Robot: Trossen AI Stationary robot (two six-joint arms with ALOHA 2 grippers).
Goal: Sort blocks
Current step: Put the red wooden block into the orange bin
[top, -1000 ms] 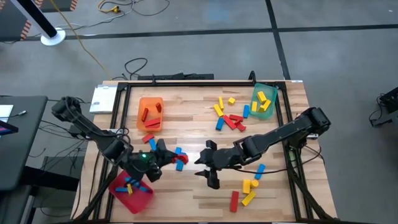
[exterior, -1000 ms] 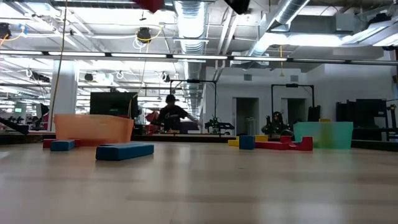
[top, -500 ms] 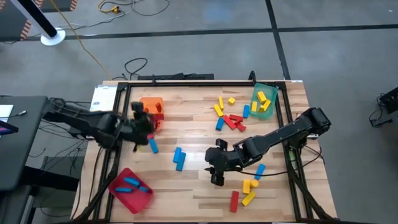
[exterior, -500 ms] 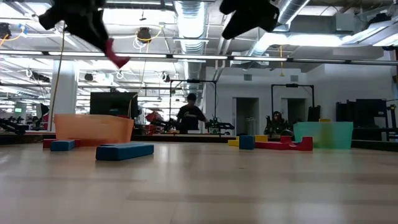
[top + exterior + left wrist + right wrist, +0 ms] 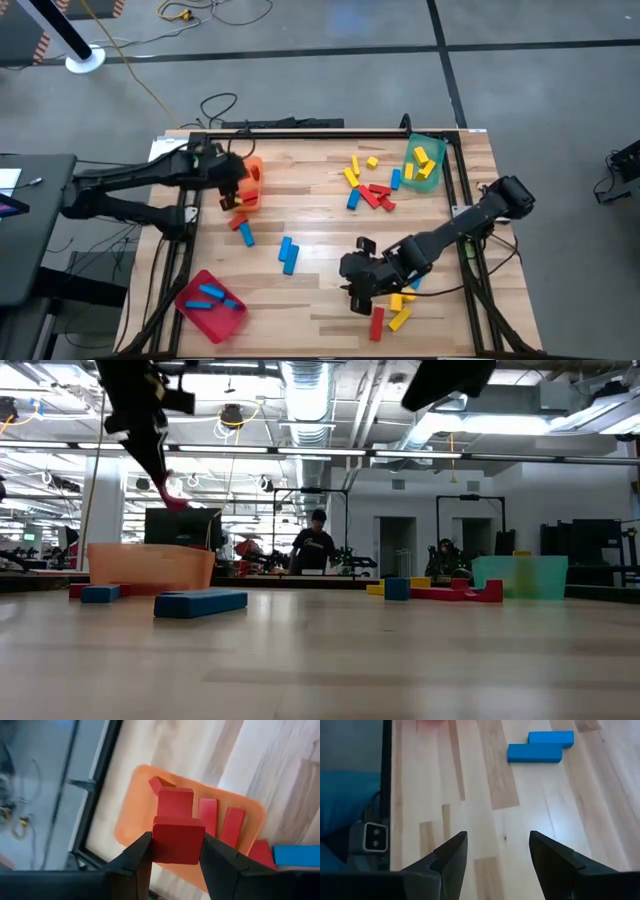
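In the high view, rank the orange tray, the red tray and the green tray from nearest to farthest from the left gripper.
Left gripper, holding a red block:
1. Orange tray, directly beneath it, back left.
2. Red tray, front left corner.
3. Green tray, back right, across the table.

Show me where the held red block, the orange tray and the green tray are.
red block [image 5: 178, 840], left wrist view, its front face.
orange tray [image 5: 131, 815], left wrist view, bare floor near its rim.
green tray [image 5: 431, 181], high view, its near rim.

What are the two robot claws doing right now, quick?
Left gripper: closed on a red block, above the orange tray.
Right gripper: open, holding nothing, over bare table.
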